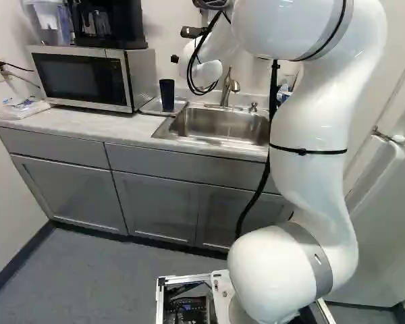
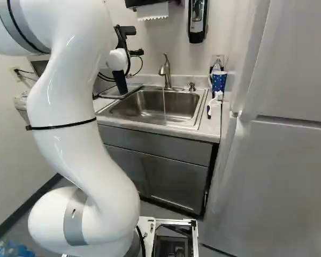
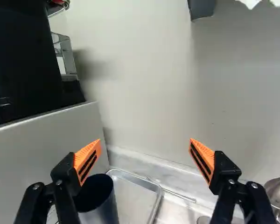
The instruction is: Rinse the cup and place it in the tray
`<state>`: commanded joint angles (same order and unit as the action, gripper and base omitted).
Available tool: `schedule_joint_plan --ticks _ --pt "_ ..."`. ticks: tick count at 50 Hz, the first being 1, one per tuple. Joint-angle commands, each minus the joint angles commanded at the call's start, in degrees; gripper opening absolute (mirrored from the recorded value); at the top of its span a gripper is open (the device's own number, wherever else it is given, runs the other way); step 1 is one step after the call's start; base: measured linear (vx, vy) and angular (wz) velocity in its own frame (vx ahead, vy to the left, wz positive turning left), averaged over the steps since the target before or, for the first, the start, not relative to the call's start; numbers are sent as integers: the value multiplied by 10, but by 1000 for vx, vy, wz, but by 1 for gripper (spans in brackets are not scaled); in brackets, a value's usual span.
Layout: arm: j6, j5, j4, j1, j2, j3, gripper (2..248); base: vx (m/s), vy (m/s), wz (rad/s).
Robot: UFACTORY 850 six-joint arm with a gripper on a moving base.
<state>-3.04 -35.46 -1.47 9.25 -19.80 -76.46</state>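
Dark cup [image 1: 167, 96] upright in tray [image 3: 132, 198] | water [image 2: 163, 103] running into sink [image 2: 129, 108] | end effector [image 1: 179, 45] spread wide

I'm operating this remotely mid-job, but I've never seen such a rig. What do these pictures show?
The machine is one white arm on a moving base. Two pictures come from cameras on that base, behind the arm, left and right. The third looks from its wrist along the black pincer: its two orange-padded fingers stand apart, holding nothing.

On the counter are a microwave, a dark cup at the metal tray, and a blue mug on the sink's other side. A thin stream falls from the faucet into the sink.
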Motion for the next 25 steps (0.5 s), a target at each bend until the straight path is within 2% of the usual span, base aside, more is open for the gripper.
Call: schedule_joint_plan --ticks 25 --pt "0 75 0 -4 11 -16 247 0 0 0"
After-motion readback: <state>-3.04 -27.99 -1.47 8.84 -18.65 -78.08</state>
